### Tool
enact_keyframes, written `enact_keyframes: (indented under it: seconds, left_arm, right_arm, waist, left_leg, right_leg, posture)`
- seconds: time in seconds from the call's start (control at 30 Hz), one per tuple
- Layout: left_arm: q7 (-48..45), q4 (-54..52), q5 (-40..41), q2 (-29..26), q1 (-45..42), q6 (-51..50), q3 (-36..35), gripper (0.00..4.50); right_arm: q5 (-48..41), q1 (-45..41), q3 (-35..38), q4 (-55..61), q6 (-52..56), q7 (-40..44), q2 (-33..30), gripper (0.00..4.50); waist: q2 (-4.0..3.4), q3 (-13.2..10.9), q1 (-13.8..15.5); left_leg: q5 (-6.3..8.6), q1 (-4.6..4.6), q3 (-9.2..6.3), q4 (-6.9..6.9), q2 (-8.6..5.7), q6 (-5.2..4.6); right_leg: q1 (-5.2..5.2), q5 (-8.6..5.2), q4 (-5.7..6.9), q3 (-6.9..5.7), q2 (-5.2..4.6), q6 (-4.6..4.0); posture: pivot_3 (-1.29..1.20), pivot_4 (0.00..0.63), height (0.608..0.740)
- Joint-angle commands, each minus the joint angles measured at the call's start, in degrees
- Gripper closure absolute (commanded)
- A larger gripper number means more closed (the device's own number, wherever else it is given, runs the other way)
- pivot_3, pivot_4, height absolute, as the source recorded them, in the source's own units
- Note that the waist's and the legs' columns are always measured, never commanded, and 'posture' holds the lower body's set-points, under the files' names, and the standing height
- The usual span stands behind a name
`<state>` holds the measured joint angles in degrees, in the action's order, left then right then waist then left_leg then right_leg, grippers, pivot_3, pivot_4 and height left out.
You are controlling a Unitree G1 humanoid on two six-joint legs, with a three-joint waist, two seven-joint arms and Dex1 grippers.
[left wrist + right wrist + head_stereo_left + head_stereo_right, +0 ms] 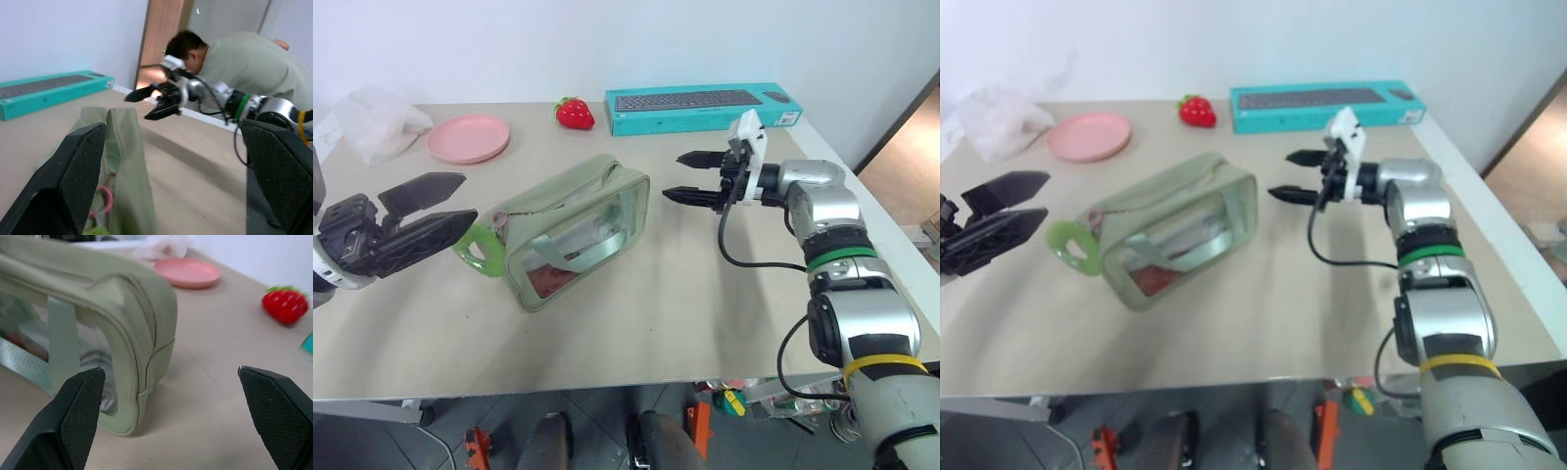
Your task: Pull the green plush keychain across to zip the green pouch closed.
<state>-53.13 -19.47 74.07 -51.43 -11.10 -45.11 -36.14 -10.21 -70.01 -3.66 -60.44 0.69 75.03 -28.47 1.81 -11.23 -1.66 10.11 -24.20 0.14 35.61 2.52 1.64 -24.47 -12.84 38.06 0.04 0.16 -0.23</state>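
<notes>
green pouch point(576, 231) on table, person point(244, 61) in left wrist view

Sage-green pouch point(578, 230) w/ clear side panels lies mid-table, red stuff inside. Lime fuzzy ring keychain point(480, 247) hangs at its left end, on pinkish ring.

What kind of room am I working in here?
Likely an office or lab test bench: a plain beige table against a white wall, a boxed keyboard, and a person bending nearby by a wooden door.
</notes>
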Motion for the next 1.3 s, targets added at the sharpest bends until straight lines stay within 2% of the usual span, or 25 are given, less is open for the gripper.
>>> enact_keyframes:
  seconds: [0.03, 0.23, 0.5, 0.53, 0.6, 0.9, 0.97, 1.2, 1.3]
  left_arm:
    - [-0.13, -2.42, 1.4, -1.2, -1.03, -0.02, -0.42, 0.03]
    - [1.15, -4.11, 1.51, -0.18, 0.81, 0.03, -0.57, 0.03]
    - [1.87, -4.73, 0.81, 0.89, 2.47, 0.89, -0.14, 0.03]
    - [1.88, -4.75, 0.66, 1.02, 2.53, 1.0, -0.03, 0.0]
    - [1.9, -4.79, 0.46, 1.26, 2.61, 1.15, 0.13, 0.0]
    - [2.62, -4.0, -0.24, 2.17, 1.89, 2.21, 0.41, 0.0]
    - [3.27, -3.37, -0.22, 2.73, 1.64, 2.74, 0.0, 0.0]
    - [6.17, -0.81, 0.89, 4.82, 2.14, 4.55, -2.5, 0.0]
    - [7.13, -0.22, 1.31, 5.67, 2.35, 4.87, -3.33, 0.0]
  right_arm:
    - [2.03, -4.62, 0.42, -4.31, -3.05, 1.57, 0.89, 0.0]
    - [2.62, -8.35, 1.94, -8.59, -3.89, 4.59, 3.91, 0.0]
    - [3.12, -8.58, 3.11, -9.44, -3.74, 5.33, 7.18, 0.0]
    - [2.98, -8.38, 3.32, -9.33, -3.69, 5.48, 7.58, 0.4]
    - [2.73, -8.07, 3.93, -9.36, -3.51, 4.89, 8.26, 0.78]
    - [2.77, -6.53, 5.72, -9.1, -3.04, 5.35, 8.85, 4.0]
    - [2.82, -6.0, 5.72, -8.74, -2.93, 6.32, 8.51, 4.48]
    - [3.67, -2.24, 4.92, -5.76, -4.53, 7.36, 6.32, 4.48]
    - [2.8, 0.24, 5.46, -1.07, -4.48, 7.15, 4.68, 4.48]
  waist:
    - [0.0, 0.0, -0.01]
    - [-0.01, 0.0, -0.06]
    - [-0.01, 0.0, -0.05]
    - [-0.01, 0.0, -0.05]
    - [-0.01, 0.0, -0.05]
    - [-0.01, 0.0, -0.05]
    - [-0.01, 0.0, -0.06]
    - [0.0, 0.01, -0.05]
    - [0.02, 0.01, 0.02]
  left_leg:
    - [0.0, 0.0, 0.0, 0.0, 0.02, 0.0]
    - [0.0, 0.02, 0.01, 0.03, 0.13, 0.0]
    - [0.0, 0.04, 0.01, 0.03, 0.32, 0.01]
    - [0.0, 0.04, 0.01, 0.03, 0.36, 0.01]
    - [-0.01, 0.04, 0.01, 0.03, 0.4, 0.01]
    - [-0.01, 0.03, 0.12, 0.02, 0.42, 0.02]
    - [-0.01, 0.03, 0.16, 0.01, 0.45, 0.02]
    - [-0.01, 0.01, 0.31, 0.01, 0.49, 0.01]
    - [-0.01, 0.01, 0.35, 0.03, 0.48, 0.02]
  right_leg:
    - [-0.01, 0.01, 0.0, 0.0, 0.02, -0.01]
    - [-0.03, 0.09, 0.01, 0.02, 0.15, -0.14]
    - [-0.12, 0.19, 0.04, 0.07, 0.4, -0.33]
    - [-0.12, 0.21, 0.05, 0.07, 0.44, -0.35]
    - [-0.16, 0.22, 0.07, 0.07, 0.49, -0.38]
    - [-0.24, 0.23, 0.1, 0.17, 0.51, -0.4]
    - [-0.28, 0.23, 0.11, 0.21, 0.53, -0.41]
    - [-0.41, 0.26, 0.2, 0.36, 0.58, -0.44]
    - [-0.41, 0.27, 0.2, 0.4, 0.57, -0.42]
  posture:
    - [0.0, 0.15, 0.74]
    - [0.0, 0.15, 0.74]
    - [0.0, 0.15, 0.74]
    - [0.0, 0.15, 0.74]
    - [0.0, 0.15, 0.74]
    - [0.0, 0.15, 0.74]
    - [0.0, 0.15, 0.74]
    - [0.0, 0.15, 0.74]
    - [0.0, 0.15, 0.74]
